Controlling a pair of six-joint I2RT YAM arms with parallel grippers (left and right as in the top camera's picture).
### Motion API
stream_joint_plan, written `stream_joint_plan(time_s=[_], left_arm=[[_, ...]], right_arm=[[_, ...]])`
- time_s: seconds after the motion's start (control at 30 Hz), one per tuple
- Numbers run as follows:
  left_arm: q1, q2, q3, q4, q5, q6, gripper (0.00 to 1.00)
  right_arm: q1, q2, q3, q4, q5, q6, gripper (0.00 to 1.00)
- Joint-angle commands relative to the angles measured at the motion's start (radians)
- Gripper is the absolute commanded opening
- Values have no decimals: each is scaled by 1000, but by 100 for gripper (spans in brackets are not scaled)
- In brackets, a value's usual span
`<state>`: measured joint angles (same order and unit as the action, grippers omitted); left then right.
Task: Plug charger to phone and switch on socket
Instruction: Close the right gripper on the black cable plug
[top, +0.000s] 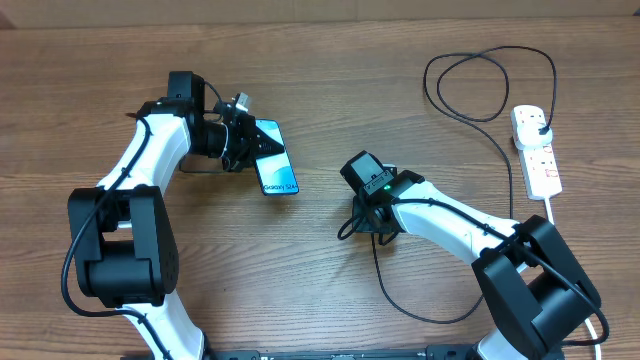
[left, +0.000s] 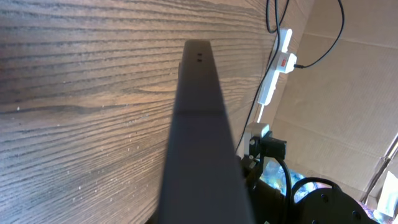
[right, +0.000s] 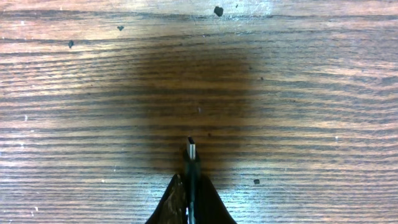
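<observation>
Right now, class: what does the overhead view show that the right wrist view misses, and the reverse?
Overhead only: the phone in the left gripper, and the socket with the charger plugged in. Right wrist only: the charger's tip poking out past the shut fingers. Shared: the right gripper, the charger and the wooden table.

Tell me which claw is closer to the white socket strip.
Right. The right claw, pinching the charger by its tip, is mid-table, apart from the socket. The left claw holds the phone farther off, beyond the right claw.
</observation>
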<state>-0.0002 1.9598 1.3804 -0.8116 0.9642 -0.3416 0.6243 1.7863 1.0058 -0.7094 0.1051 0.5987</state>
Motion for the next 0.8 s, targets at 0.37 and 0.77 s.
stream_joint_plan(time_s=[0.37,0.77], left_arm=[[-7,-10,-3,-3,23,5,4],[-7,-10,-3,-4,23,5,4]], right_arm=[[-3,19,-39,-34,15,0,4],[-3,19,-39,-52,13,0,27]])
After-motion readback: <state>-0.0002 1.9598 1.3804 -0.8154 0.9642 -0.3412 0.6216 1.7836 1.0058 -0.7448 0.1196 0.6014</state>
